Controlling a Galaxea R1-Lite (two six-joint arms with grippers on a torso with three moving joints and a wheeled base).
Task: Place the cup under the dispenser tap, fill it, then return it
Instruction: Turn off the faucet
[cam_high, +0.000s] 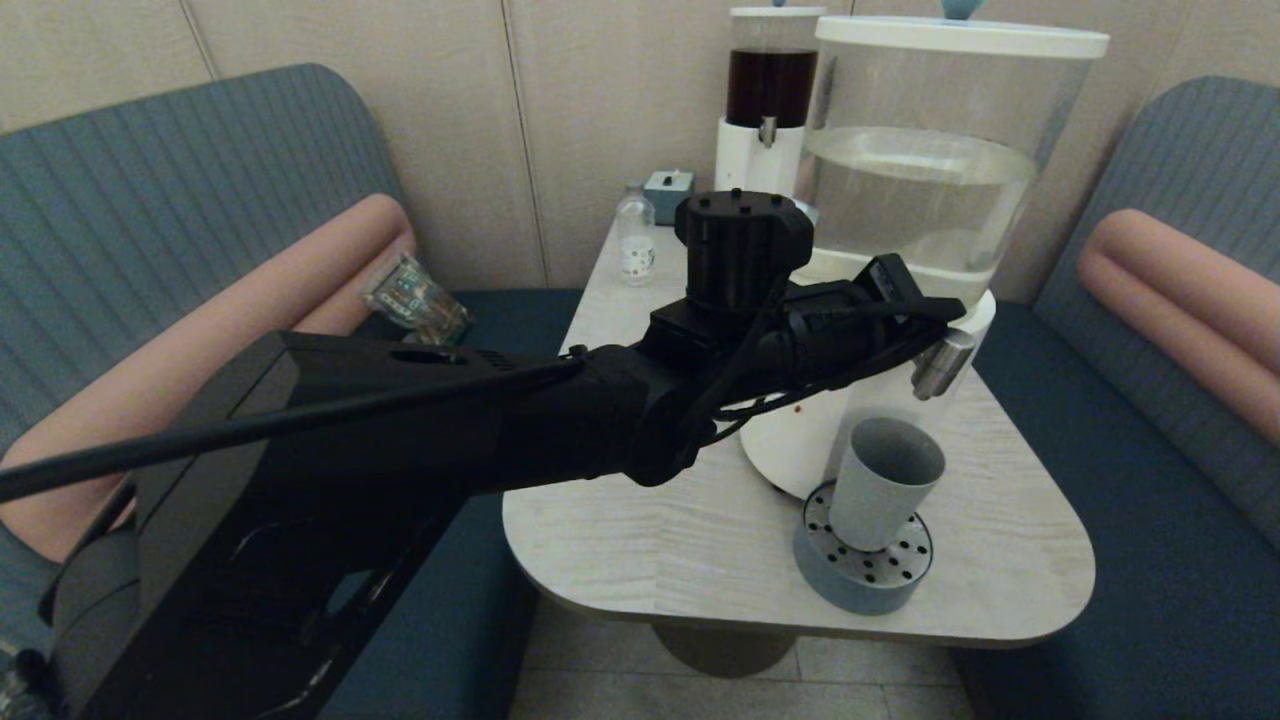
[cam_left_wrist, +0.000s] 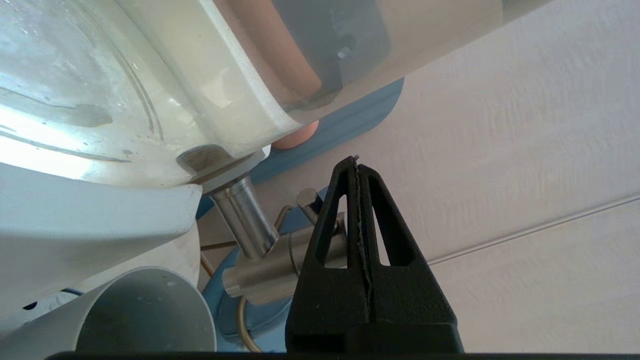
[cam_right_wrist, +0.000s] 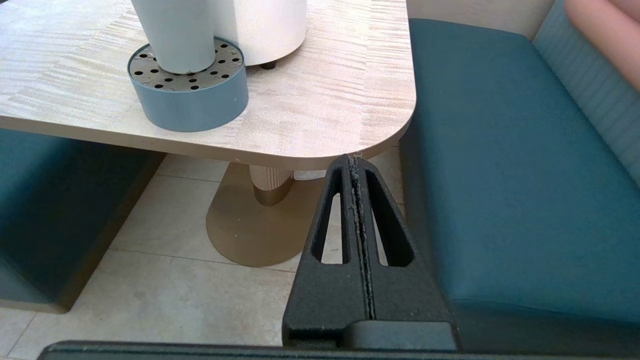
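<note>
The grey-blue cup (cam_high: 885, 485) stands upright on a round perforated drip tray (cam_high: 865, 575), right below the brushed-steel dispenser tap (cam_high: 938, 365) of the big clear-water dispenser (cam_high: 920, 190). My left arm reaches across the table, and my left gripper (cam_high: 945, 312) is shut and empty at the top of the tap. In the left wrist view the shut gripper (cam_left_wrist: 356, 161) lies against the tap (cam_left_wrist: 260, 272) by its small lever (cam_left_wrist: 309, 199); the cup (cam_left_wrist: 145, 315) sits below, and no water stream shows. My right gripper (cam_right_wrist: 354, 159) is shut, low by the table's near right corner.
A dark-liquid dispenser (cam_high: 770, 100), a small clear bottle (cam_high: 636, 240) and a teal box (cam_high: 668, 192) stand at the back of the table (cam_high: 650, 530). Blue benches flank it; a glass object (cam_high: 415, 298) lies on the left bench.
</note>
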